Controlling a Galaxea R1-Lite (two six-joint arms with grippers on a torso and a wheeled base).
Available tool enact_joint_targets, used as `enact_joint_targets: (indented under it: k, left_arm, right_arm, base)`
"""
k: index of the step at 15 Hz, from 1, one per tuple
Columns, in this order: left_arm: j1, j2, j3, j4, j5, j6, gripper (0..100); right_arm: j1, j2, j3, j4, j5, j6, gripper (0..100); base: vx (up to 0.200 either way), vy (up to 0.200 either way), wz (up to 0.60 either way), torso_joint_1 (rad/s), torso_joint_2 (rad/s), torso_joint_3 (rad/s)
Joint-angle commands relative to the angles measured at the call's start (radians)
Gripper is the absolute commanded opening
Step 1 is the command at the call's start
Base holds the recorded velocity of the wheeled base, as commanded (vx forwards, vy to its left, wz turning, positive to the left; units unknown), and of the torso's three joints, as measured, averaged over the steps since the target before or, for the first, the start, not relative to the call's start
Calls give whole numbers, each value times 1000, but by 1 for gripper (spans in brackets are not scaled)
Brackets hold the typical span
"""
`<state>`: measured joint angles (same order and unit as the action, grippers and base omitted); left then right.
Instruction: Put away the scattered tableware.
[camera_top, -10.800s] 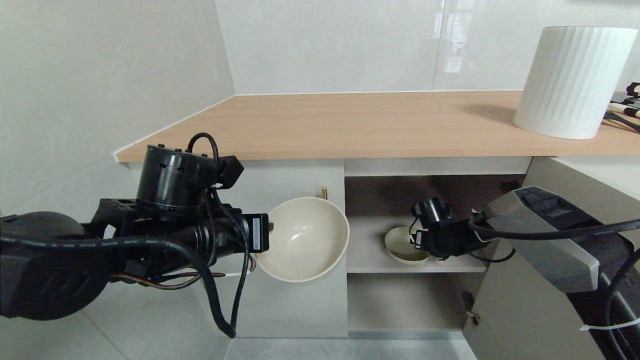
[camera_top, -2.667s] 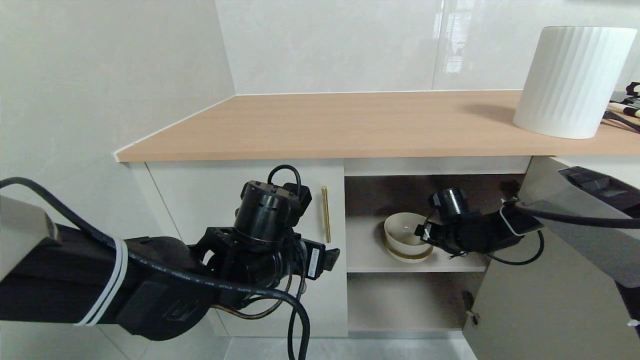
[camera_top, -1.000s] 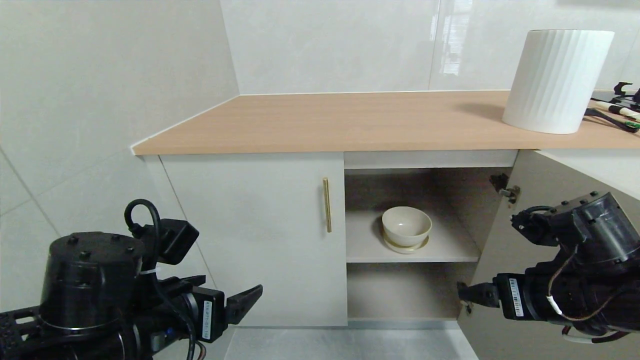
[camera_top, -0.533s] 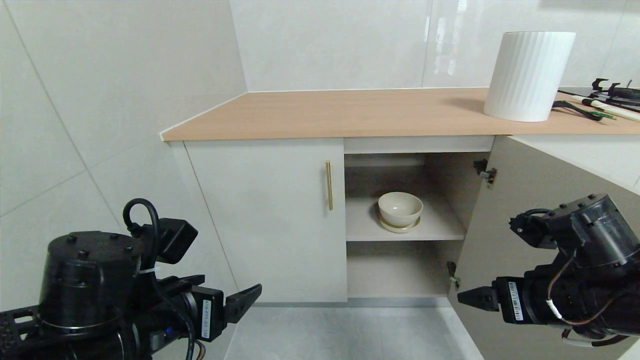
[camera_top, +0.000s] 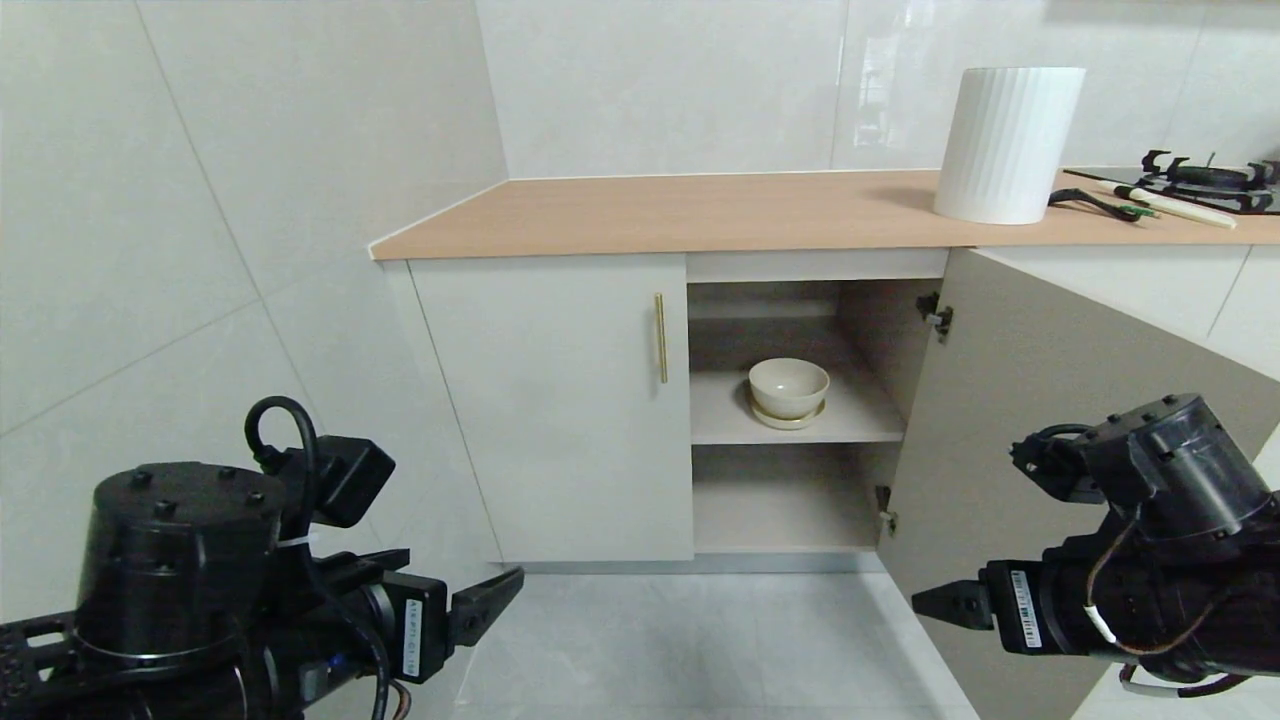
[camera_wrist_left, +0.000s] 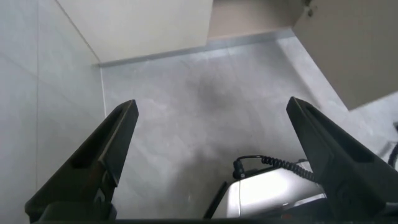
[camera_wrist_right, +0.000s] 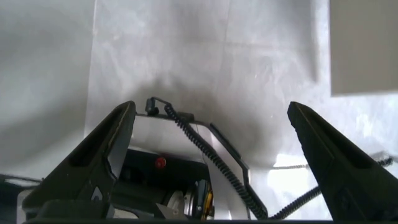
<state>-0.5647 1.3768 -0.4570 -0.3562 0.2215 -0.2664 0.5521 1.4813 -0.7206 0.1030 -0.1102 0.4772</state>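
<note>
Tableware first: you find the cream bowl (camera_top: 789, 385) standing upright on a small plate (camera_top: 786, 420) of the same colour, and both are inside the cabinet. They sit on the upper shelf (camera_top: 860, 425), about the middle of it, a little back from its front edge. The lower compartment (camera_top: 780, 500) is under that shelf.

The right door (camera_top: 1010, 400) of the cabinet is swung wide open toward you. The left door (camera_top: 560, 400) is closed, and its thin gold handle (camera_top: 660, 338) runs vertically near its right edge.

Above the cabinet lies the wooden counter (camera_top: 700, 210). On its right part stands a tall white ribbed container (camera_top: 1008, 145), and just beside it, further right, lie some long utensils (camera_top: 1170, 205).

Your two arms are low and well apart from the cabinet, over the grey floor (camera_wrist_left: 205, 118). The left gripper (camera_wrist_left: 211, 112) points toward the cabinet's base, its fingers (camera_wrist_left: 109, 149) are spread wide and nothing is between them. The right gripper (camera_wrist_right: 211, 115) is in front of the open door, and its fingers (camera_wrist_right: 109, 152) are also spread wide and hold nothing.
</note>
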Motion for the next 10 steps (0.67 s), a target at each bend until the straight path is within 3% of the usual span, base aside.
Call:
enact_joint_targets:
  k: [1,8,10]
  left_arm:
    - [0,1,1,-1,1,-1,100]
    - [0,-2,1,-1,1,1,100]
    - [0,-4,3,2,1,1,100]
  right_arm:
    - [0,5,0,-2,1,0,100]
    - [0,8,0,4,3,0,100]
    - [0,7,-3,37,3,0,100]
  base:
    - [0,0,0,0,0,0]
    - [0,0,0,0,0,0]
    - [0,-200,0,0,2,0]
